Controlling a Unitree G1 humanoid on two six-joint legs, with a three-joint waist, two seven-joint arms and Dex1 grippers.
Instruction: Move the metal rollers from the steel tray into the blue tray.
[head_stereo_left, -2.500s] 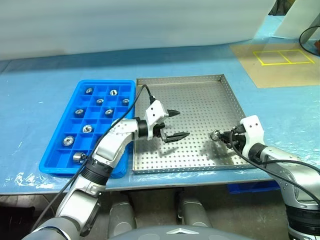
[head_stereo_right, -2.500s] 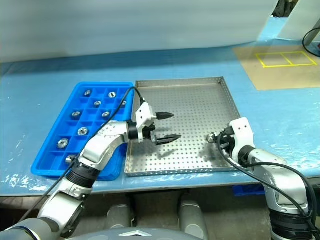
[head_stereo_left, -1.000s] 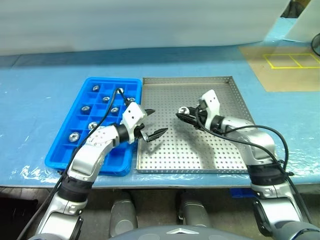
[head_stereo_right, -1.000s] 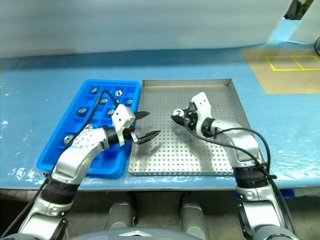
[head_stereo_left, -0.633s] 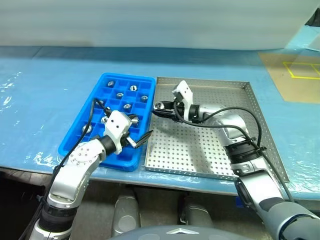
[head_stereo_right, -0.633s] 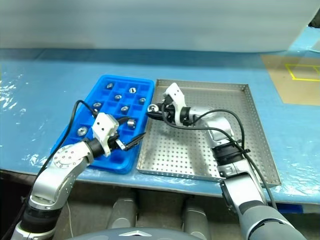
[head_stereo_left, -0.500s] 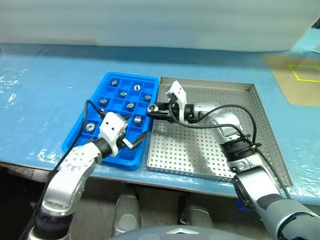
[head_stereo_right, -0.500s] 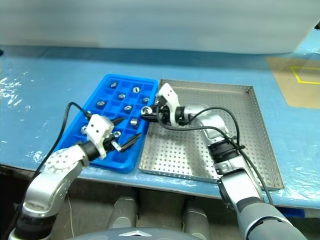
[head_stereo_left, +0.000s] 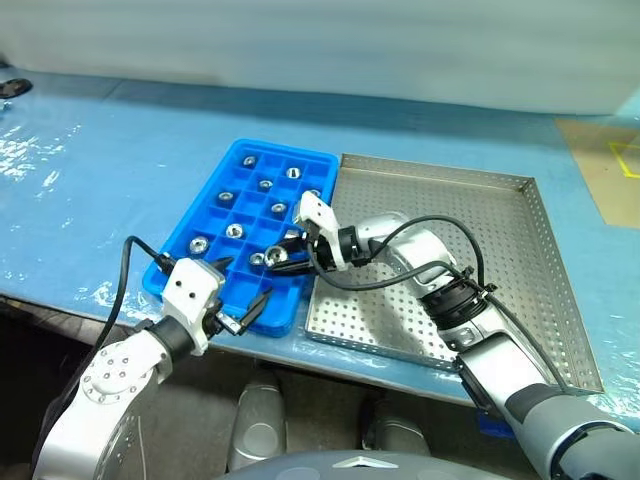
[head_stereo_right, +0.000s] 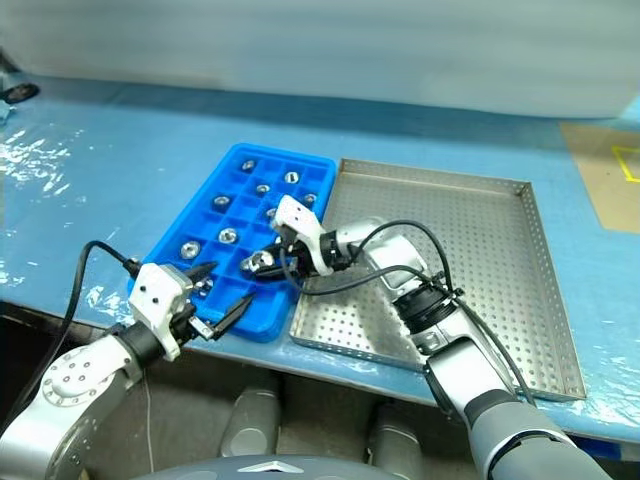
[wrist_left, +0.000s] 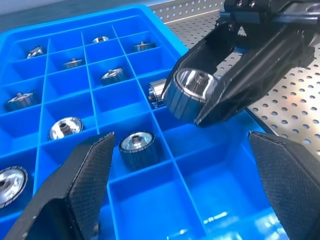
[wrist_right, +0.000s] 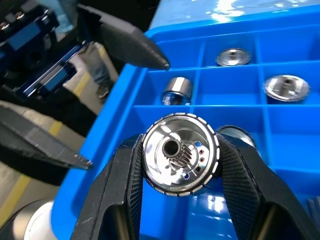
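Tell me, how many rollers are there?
12 rollers: one in the right pincer over the blue tray, eleven in its compartments. None seen on the steel tray; arms may hide more.

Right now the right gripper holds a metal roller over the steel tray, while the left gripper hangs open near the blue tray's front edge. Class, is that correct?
Not quite. The right gripper does hold a metal roller, but over the blue tray, not the steel tray; the left wrist view shows blue compartments beneath it. The left gripper is open near the blue tray's front edge, as stated.
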